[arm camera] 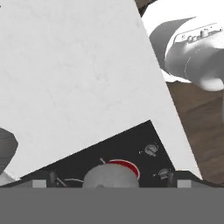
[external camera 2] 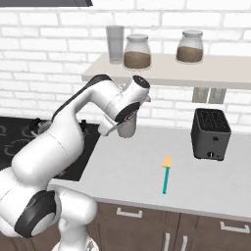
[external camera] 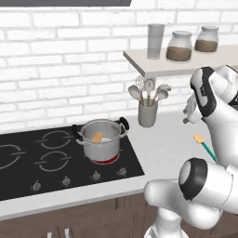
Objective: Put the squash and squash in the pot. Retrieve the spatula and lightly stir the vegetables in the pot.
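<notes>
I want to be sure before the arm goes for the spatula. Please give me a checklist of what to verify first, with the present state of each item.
1. Squash in the pot: one orange squash shows inside; the second one, cannot tell.
2. Pot stands upright on the burner, no lid on it: ok.
3. Spatula lies flat on the white counter, nothing on top of it: ok.
4. Space around the spatula: the toaster stands apart from it: ok.
5. Hand holds nothing: ok.
6. Hand is already above the spatula: not ok, it hangs over the counter, closer to the wall than the spatula.
</notes>
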{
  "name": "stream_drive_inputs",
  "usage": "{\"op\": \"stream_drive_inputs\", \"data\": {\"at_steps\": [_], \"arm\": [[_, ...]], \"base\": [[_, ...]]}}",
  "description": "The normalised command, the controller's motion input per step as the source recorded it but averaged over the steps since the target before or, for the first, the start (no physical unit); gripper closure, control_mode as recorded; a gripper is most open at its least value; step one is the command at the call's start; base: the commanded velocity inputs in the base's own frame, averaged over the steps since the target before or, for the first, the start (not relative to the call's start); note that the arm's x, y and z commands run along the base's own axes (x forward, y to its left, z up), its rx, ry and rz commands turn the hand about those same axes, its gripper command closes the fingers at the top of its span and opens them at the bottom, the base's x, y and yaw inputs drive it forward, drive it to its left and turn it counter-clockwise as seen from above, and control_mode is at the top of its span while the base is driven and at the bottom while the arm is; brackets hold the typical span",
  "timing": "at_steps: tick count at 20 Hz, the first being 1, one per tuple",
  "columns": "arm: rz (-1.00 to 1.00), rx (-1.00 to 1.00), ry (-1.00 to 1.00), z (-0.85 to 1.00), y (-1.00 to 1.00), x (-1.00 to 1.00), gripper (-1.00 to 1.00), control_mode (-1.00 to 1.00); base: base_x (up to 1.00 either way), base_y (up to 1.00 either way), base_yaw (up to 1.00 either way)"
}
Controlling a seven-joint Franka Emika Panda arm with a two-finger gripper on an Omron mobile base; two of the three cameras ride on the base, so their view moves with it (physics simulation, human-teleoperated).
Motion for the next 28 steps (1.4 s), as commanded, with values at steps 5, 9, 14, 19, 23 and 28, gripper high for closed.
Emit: {"op": "stream_drive_inputs", "data": {"at_steps": [5,9,14,19,23,28], "arm": [[-0.77,0.03,0.18,-0.46,-0.73,0.0,-1.0,-1.0],[-0.72,0.0,0.14,-0.61,-0.47,0.04,-1.0,-1.0],[-0.36,0.0,-0.02,-0.84,-0.43,0.0,-1.0,-1.0],[-0.05,0.0,-0.11,-0.68,-0.38,-0.01,-1.0,-1.0],[-0.02,0.0,0.0,-0.41,-0.33,0.08,-1.0,-1.0],[-0.05,0.0,0.01,-0.34,-0.31,0.19,-1.0,-1.0]], "base": [[0.0,0.0,0.0],[0.0,0.0,0.0],[0.0,0.0,0.0],[0.0,0.0,0.0],[0.0,0.0,0.0],[0.0,0.0,0.0]]}}
